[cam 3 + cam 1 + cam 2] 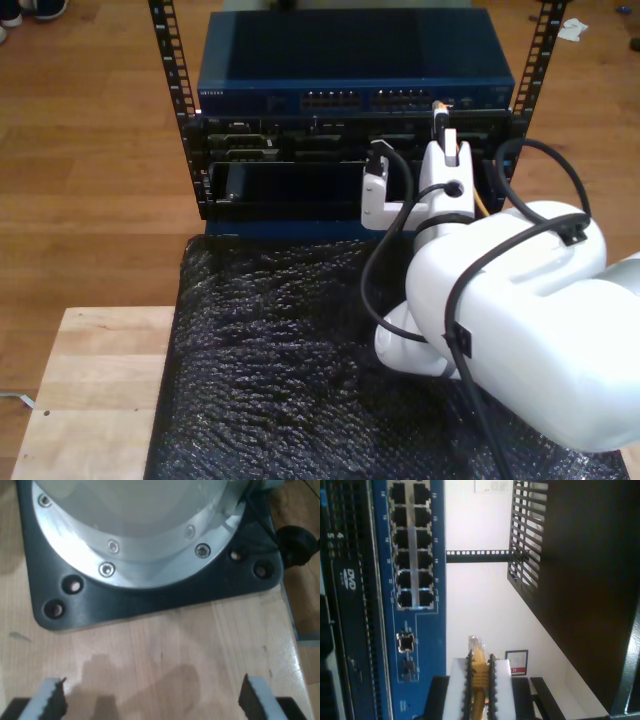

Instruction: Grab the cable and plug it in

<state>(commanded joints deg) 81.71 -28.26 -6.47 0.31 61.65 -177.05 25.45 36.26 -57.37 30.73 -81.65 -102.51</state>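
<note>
My second gripper [479, 672] is shut on the yellow-orange cable [479, 665], and the clear plug [472, 642] sticks out past its white fingers [455, 690]. The plug hangs just in front of the blue switch [427, 645], level with a single port [405, 642] beside the block of ports [412, 545], and I cannot tell whether it touches. In the exterior view this gripper [440, 118] holds the plug [437, 103] at the switch's [350, 95] face, right of centre, while the cable [481, 203] trails down behind the arm. My first gripper [152, 700] is open over bare wood.
The switch sits on top of a rack [185, 110] with black units [290, 160] under it. A black bubble-wrap mat [280, 360] covers the table [90, 380] in front. A black base plate [150, 600] with a metal flange [145, 555] lies ahead of my first gripper.
</note>
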